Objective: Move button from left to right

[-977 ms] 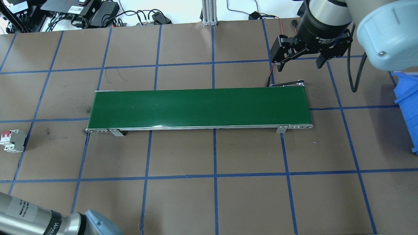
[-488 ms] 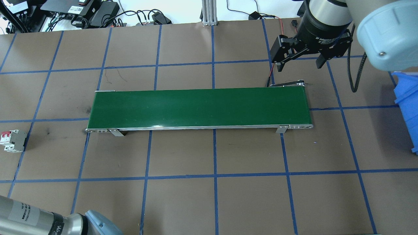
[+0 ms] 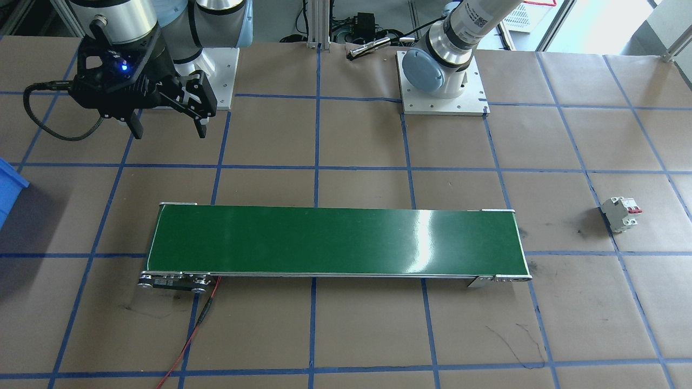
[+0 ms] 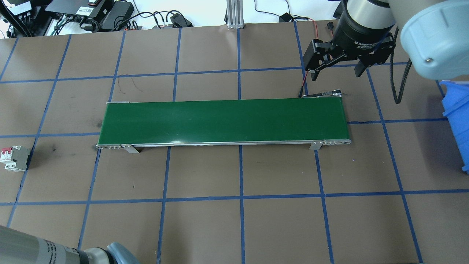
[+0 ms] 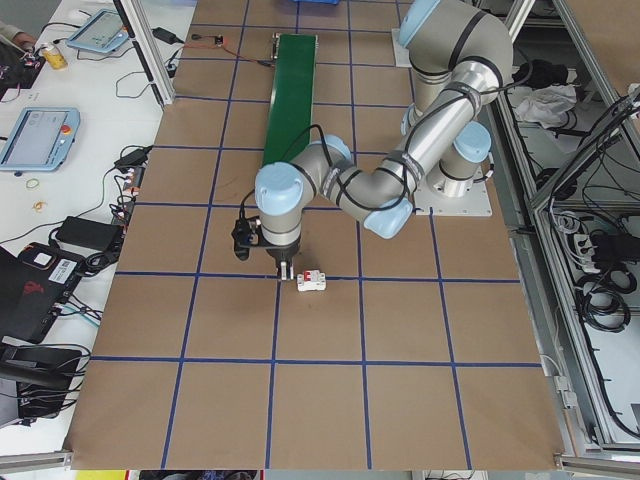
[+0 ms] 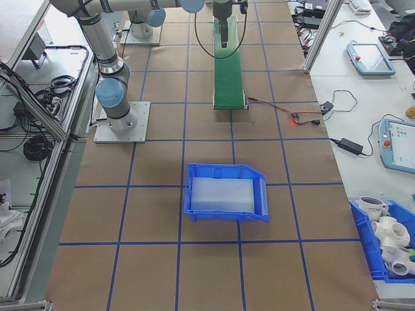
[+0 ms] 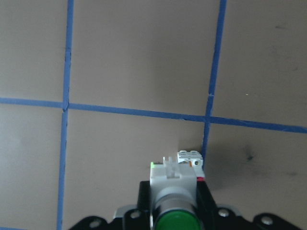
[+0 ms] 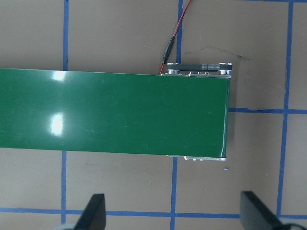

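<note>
Green-capped button (image 7: 172, 191) sits gripped in the left hand (image 7: 171, 211), cap toward the wrist camera, held above the brown paper table (image 7: 134, 62). White circuit breaker (image 7: 191, 160) lies just past the button, below the hand. Right hand (image 4: 335, 68) hangs spread wide, empty, over the belt's (image 4: 223, 121) end, blue bin (image 4: 456, 121) off to its side.

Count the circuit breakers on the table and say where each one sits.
1. The breaker lies on the paper off the robot's-left end of the belt, below the button held in the left wrist view.
</note>
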Tool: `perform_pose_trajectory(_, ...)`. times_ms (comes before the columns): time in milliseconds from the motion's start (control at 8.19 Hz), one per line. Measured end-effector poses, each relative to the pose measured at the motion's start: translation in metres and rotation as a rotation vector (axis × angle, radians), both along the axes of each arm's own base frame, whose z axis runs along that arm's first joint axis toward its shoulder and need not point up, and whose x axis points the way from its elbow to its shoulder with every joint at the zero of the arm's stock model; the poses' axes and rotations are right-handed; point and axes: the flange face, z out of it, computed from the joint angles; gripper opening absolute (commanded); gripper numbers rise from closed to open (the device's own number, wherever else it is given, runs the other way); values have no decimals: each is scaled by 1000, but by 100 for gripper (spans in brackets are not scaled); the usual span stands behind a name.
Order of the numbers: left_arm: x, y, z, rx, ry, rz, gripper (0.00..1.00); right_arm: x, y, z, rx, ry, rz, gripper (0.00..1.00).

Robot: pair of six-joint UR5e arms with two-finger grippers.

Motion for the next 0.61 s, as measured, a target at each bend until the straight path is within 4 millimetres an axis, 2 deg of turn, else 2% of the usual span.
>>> perform_pose_trajectory(122, -51, -12, 21, -2, 6, 74, 0, 0, 0, 0, 0, 0, 0, 100)
perform_pose_trajectory(244, -103, -14, 28, 39, 54, 151, 0, 0, 0, 0, -1, 0, 0, 100)
perform_pose_trajectory(610, -224, -6, 10, 209, 135, 423, 0, 0, 0, 0, 0, 1, 0, 100)
